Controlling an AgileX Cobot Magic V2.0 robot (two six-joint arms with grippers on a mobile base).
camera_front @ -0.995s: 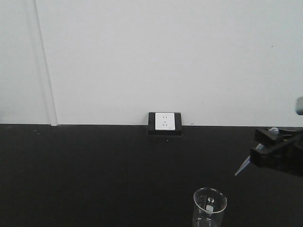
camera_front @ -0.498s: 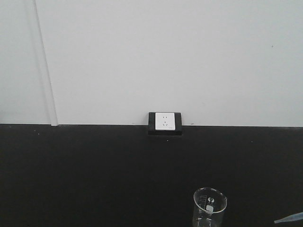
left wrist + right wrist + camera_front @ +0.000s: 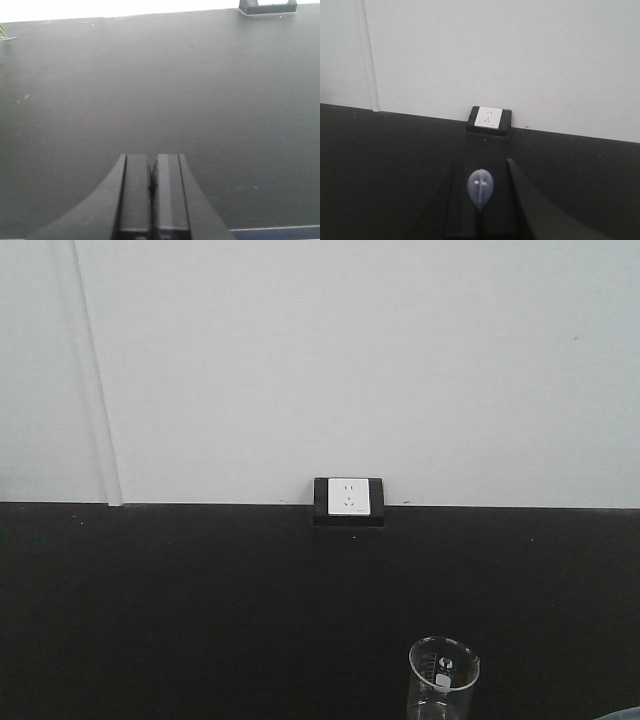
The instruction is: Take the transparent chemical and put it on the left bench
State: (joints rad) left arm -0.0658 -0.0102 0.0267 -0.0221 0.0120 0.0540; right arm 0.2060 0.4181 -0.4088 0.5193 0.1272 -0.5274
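In the right wrist view the transparent chemical, a whitish pipette (image 3: pixel 480 189), is seen end-on, its soft bulb pinched between the black jaws of my right gripper (image 3: pixel 480 172). The gripper holds it above the black counter, facing the wall. In the front view only a pale sliver of the pipette (image 3: pixel 620 716) shows at the bottom right edge; the right gripper itself is out of that view. My left gripper (image 3: pixel 152 167) is shut and empty, low over the black counter. The left bench is out of view.
A white wall socket in a black box (image 3: pixel 348 500) sits where the black counter (image 3: pixel 200 600) meets the white wall; it also shows in the right wrist view (image 3: pixel 489 119). A clear graduated glass beaker (image 3: pixel 443 680) stands at the front right.
My right gripper with the pipette has moved level out of the front view; only the pipette's tip still shows at the bottom edge. The beaker and left gripper have not moved.
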